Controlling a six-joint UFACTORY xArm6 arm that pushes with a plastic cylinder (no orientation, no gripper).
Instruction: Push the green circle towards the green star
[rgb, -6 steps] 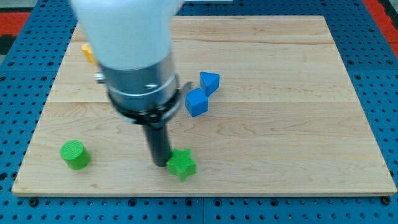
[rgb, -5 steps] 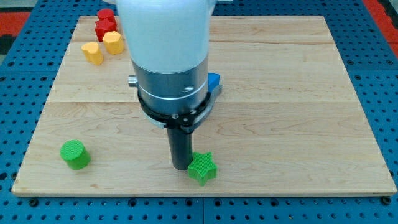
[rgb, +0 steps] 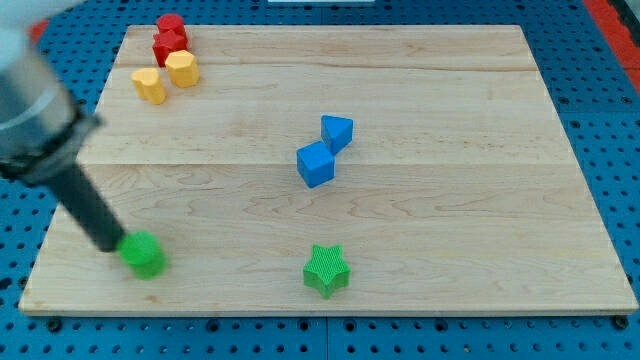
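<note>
The green circle (rgb: 144, 254) sits near the view's bottom left of the wooden board. The green star (rgb: 326, 270) lies to its right, near the bottom edge at the middle. My rod comes in slanted from the view's left, and my tip (rgb: 110, 243) rests against the circle's left side.
A blue cube (rgb: 316, 164) and a blue triangle block (rgb: 337, 131) sit together at the board's middle. Two red blocks (rgb: 170, 38) and two yellow blocks (rgb: 166, 77) cluster at the top left. The board's bottom edge (rgb: 330, 311) runs just below the green blocks.
My rod has swung from beside the star, which it had nudged right, over to the left of the circle. The circle has shifted a little to the right.
</note>
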